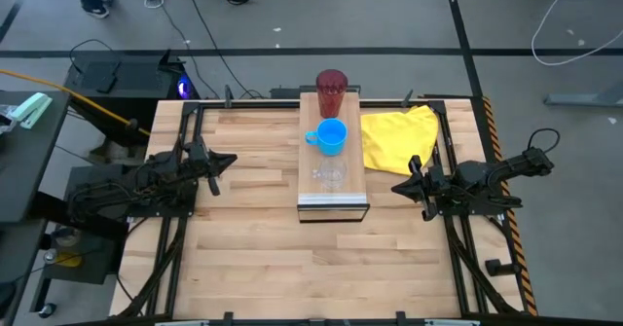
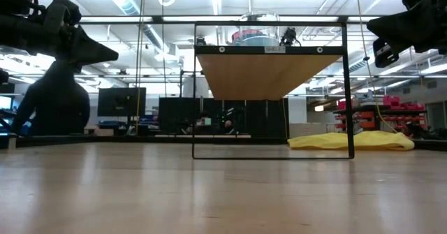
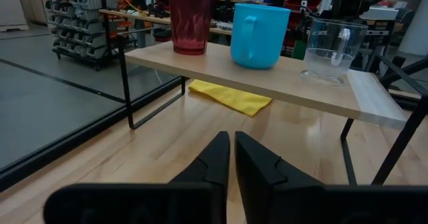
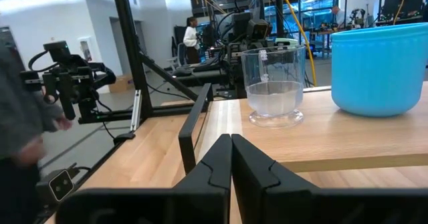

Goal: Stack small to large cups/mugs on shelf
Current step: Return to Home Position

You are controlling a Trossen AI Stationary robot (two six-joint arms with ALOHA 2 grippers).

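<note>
The three cups are seen in a row along the shelf (image 1: 334, 201), which is set from the desk's middle to its back edge: the red tumbler (image 1: 331, 90) at the back end, the blue mug (image 1: 332, 136) midway, the glass cup (image 1: 331, 174) toward the front. The left tool (image 1: 226, 162) is held toward the desk's left edge and the right tool (image 1: 401, 184) toward its right edge, both apart from the shelf, each closed on nothing. The placing is judged done and the move to the rest pose too; no further retreat of both arms clear of the shelf's frame is called for.
</note>
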